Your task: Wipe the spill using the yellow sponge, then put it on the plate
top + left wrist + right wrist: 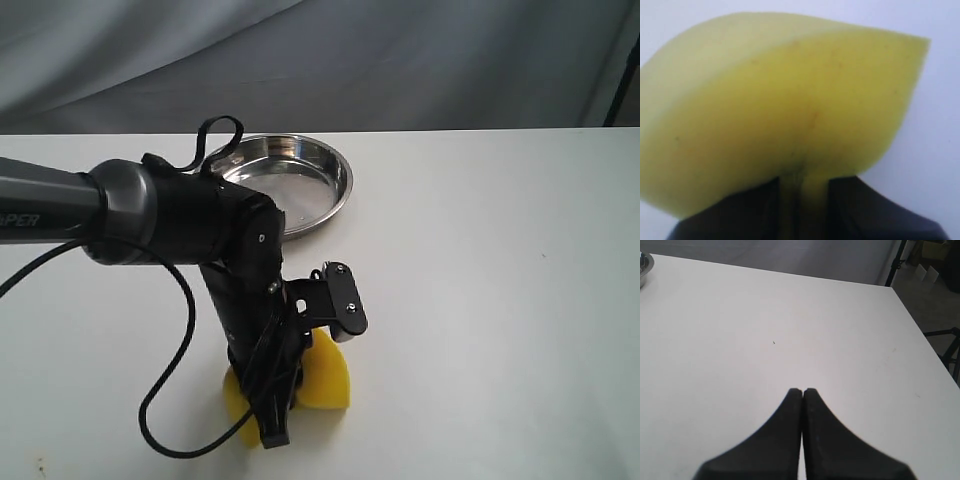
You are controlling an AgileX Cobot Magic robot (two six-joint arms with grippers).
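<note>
Sponge [325,382] is pinched, squeezed, in the left claw [803,205] and held against the desk [480,300], near-left of centre. Plate [338,180] is seen farther back. Right claw [803,392] is clenched, empty.

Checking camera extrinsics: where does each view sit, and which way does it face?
Exterior: above the table, looking down; shows left arm, yellow sponge, plate.
Left wrist: on that arm, close on the sponge pinched in the left gripper.
Right wrist: low over the table, facing past the shut right gripper.
Shared: plate rim, exterior and right wrist.
</note>
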